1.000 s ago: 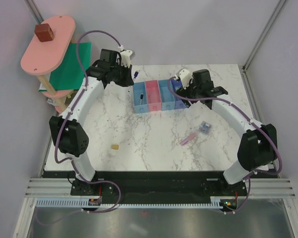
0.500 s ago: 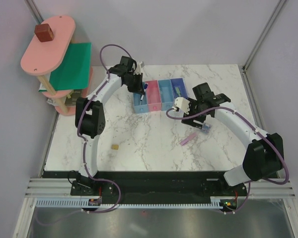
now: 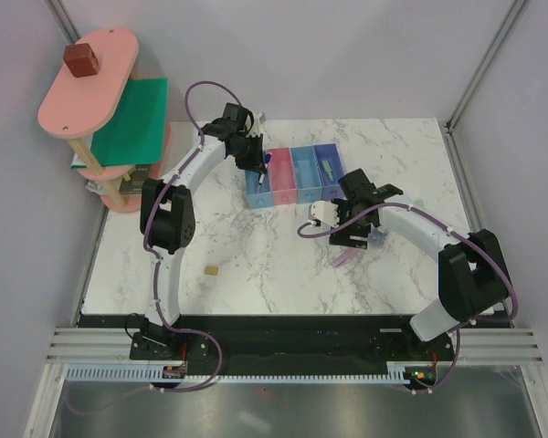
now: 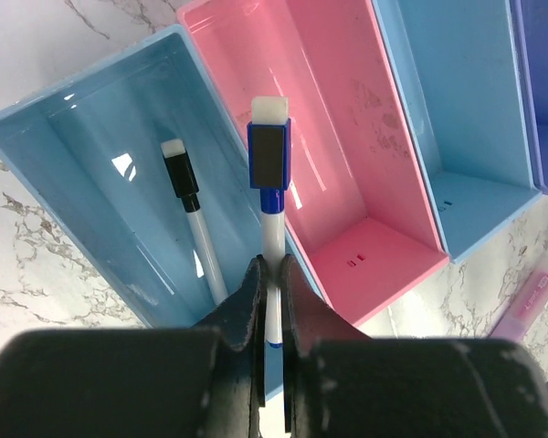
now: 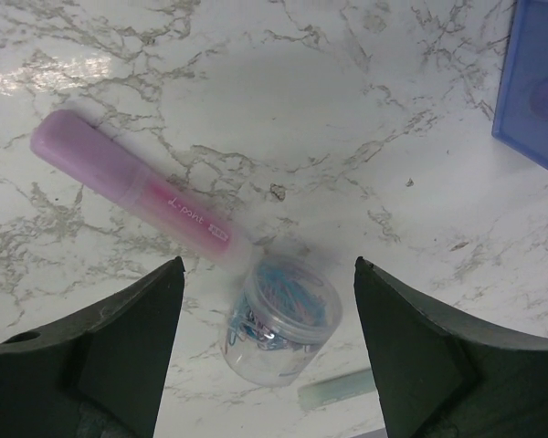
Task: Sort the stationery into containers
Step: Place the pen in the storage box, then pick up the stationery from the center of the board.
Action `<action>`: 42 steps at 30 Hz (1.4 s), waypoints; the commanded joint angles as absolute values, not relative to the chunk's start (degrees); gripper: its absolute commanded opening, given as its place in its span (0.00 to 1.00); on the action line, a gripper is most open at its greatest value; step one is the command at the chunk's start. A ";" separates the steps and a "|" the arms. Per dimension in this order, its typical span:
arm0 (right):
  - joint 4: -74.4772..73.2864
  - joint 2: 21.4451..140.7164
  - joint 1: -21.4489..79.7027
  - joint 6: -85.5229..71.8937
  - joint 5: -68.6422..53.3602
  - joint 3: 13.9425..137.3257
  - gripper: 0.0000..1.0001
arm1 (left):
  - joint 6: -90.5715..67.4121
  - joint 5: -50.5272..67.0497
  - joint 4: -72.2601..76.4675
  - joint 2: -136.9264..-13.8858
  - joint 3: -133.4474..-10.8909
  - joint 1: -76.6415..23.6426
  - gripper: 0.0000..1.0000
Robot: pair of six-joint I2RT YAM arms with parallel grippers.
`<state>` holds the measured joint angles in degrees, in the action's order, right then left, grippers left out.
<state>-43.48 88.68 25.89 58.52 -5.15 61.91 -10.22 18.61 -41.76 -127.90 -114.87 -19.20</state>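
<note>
On marble table [image 5: 283, 91], pink-lilac bar [image 5: 132, 187] diagonal.

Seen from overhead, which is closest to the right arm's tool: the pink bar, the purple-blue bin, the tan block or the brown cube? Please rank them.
From the right tool:
1. Pink bar, on the table right beside it.
2. Purple-blue bin, right end of the row.
3. Tan block, over on the table's left side.
4. Brown cube, atop the pink shelf, far left corner.

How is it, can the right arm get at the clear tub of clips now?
Probably yes: the right gripper hangs open above the tub, straddling it. The pink bar and a pale green piece lie close beside.
</note>
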 commanded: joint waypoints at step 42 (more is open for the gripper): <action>-36.30 92.47 29.53 54.15 -5.27 56.77 0.13 | 27.23 11.96 -52.03 -97.75 -88.34 -19.25 0.60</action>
